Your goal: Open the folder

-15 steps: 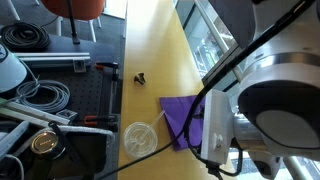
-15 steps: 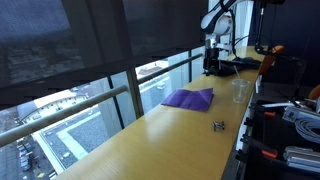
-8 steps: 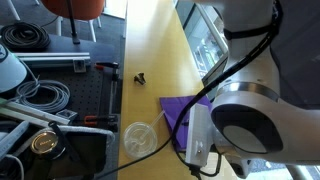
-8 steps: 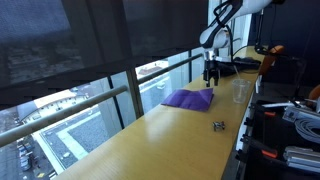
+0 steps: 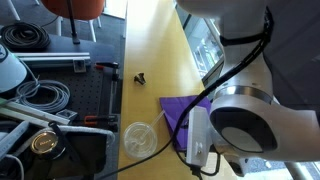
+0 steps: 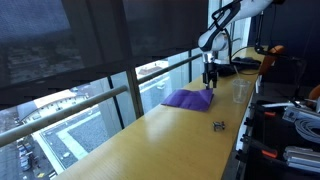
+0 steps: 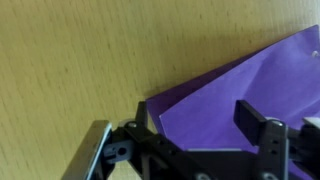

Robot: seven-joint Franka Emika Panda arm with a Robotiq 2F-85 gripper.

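Wrist view puts the folder (image 7: 240, 75) straight under the pincer (image 7: 195, 118). Its corner lies between the two jaws, which stand wide apart and hold nothing. The folder lies flat and looks closed on the wooden surface (image 7: 70, 50). The pincer probably hangs over that corner because a loose cover edge there is easiest to catch and lift. In an exterior view the pincer (image 6: 209, 84) sits low over the folder's end; contact cannot be told. A clear cup (image 6: 238, 90) stands near the pincer, and a small black object (image 6: 218, 125) lies well apart.
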